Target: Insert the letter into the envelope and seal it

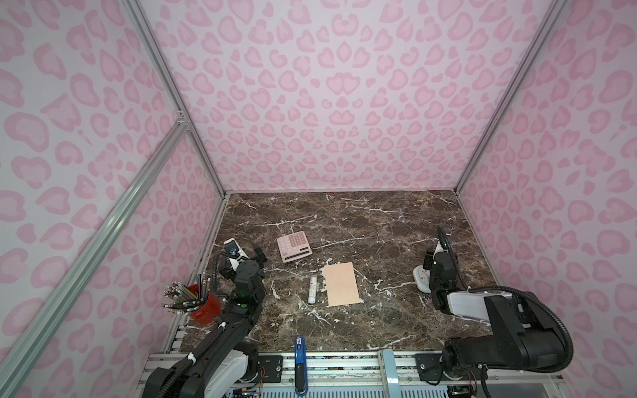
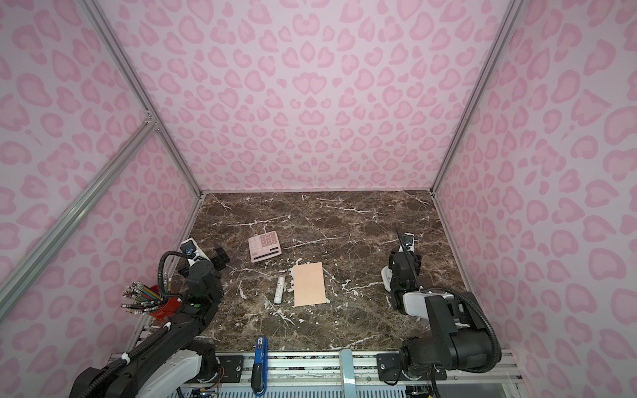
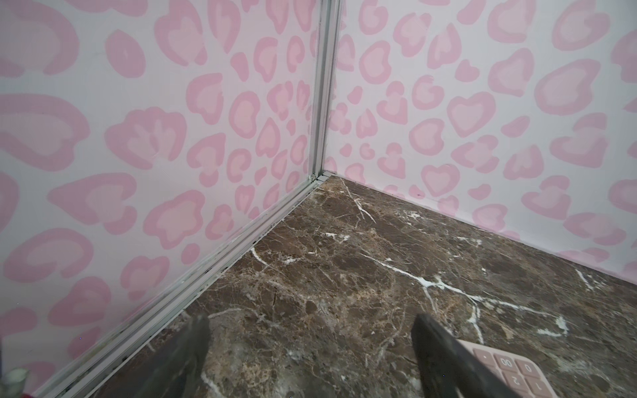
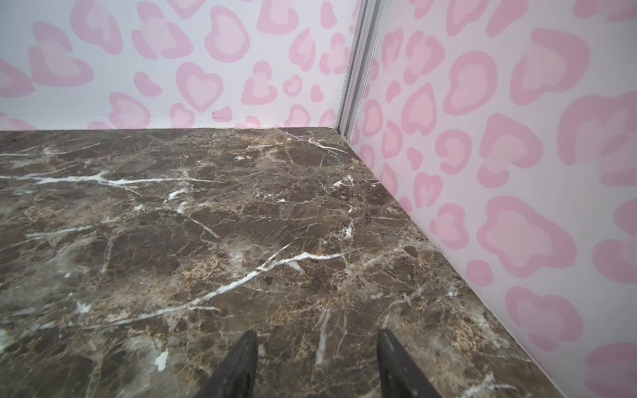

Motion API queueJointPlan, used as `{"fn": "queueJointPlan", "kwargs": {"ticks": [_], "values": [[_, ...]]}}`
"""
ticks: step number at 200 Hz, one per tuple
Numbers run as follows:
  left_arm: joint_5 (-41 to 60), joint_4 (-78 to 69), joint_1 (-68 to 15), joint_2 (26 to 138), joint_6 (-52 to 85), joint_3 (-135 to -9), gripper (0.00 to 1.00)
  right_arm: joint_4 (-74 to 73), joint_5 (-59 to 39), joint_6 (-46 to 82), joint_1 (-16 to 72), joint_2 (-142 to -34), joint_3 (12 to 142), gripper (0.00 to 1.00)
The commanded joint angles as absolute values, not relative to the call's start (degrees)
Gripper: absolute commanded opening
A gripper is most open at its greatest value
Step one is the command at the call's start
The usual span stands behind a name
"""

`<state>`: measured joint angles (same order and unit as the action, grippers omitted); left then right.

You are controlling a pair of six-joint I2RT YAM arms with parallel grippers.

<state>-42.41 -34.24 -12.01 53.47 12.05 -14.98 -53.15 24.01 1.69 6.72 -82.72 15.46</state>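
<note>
**Envelope flat mid-worktop, both hands spread and empty**

Top views: In both top views your envelope (image 1: 342, 284) (image 2: 309, 284) lies flat on the marble worktop (image 1: 379, 224), near the middle, peach face up. From here you cannot tell whether it is sealed. A white glue stick (image 1: 312, 289) lies just beside its left edge, not touching. The pink calculator (image 1: 294, 245) sits farther back, apart from both. Your left hand (image 1: 258, 254) hovers left of the calculator, next to a red pencil cup (image 1: 205, 308). Your right arm (image 1: 472, 303) stands near the right wall, well apart from the envelope.

Left wrist: The left hand (image 3: 310, 348) is spread wide, with bare worktop between its fingers (image 3: 193, 344). A calculator corner shows beside one finger.

Right wrist: The right hand (image 4: 317, 360) is parted, fingers (image 4: 244, 361) gripping nothing, over bare marble.
</note>
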Motion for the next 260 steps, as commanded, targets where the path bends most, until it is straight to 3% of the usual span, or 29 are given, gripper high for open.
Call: {"fn": "queueJointPlan", "kwargs": {"ticks": [1,24,53,70,84,91,95,144,181,192,202,211,260], "values": [[-43.53,-40.87,-10.84,54.73,10.57,-13.6,0.94,-65.54,23.05,0.79,6.63,-87.11,13.78,0.57],[-41.14,-47.57,-9.28,57.82,9.0,-11.19,0.95,-73.11,22.83,-0.23,6.69,-90.94,12.88,0.58],[-38.16,-57.0,-7.76,63.81,6.01,-8.94,0.97,-62.25,22.12,0.53,6.7,-87.77,15.72,0.59],[-36.13,-63.64,-6.4,68.63,4.91,-7.67,0.99,-63.32,21.94,0.31,6.56,-89.15,16.5,0.61],[-34.33,-67.1,-5.21,72.63,5.95,-7.44,1.0,-61.59,21.23,0.16,6.48,-88.94,17.21,0.71],[-33.25,-69.76,-4.95,74.31,6.05,-7.02,0.99,-60.2,20.98,0.15,6.46,-88.62,17.52,0.96],[-32.99,-70.76,-4.94,75.32,6.06,-7.0,0.99,-59.7,20.93,0.25,6.37,-88.45,17.68,0.98],[-29.93,-68.28,-4.73,79.49,5.45,-10.86,0.97,-59.68,20.24,0.18,6.21,-88.5,17.71,0.99],[-22.05,-61.58,-4.51,82.36,2.96,-15.52,0.97,-59.67,20.13,0.09,6.11,-88.42,17.74,0.99],[-20.74,-66.88,-3.3,87.02,3.07,-15.98,0.98,-59.63,20.04,0.14,6.17,-88.51,17.75,0.99],[-18.03,-58.58,-2.2,84.01,4.69,-17.33,0.98,-59.51,19.88,0.21,6.1,-88.58,17.87,0.99],[-17.2,-63.46,-1.09,85.96,4.9,-16.63,0.98,-59.18,19.69,0.26,5.97,-88.51,17.91,0.98],[-16.95,-60.03,-0.94,84.49,5.23,-17.02,0.98,-59.08,19.39,0.27,5.84,-88.48,17.96,0.99]]}}
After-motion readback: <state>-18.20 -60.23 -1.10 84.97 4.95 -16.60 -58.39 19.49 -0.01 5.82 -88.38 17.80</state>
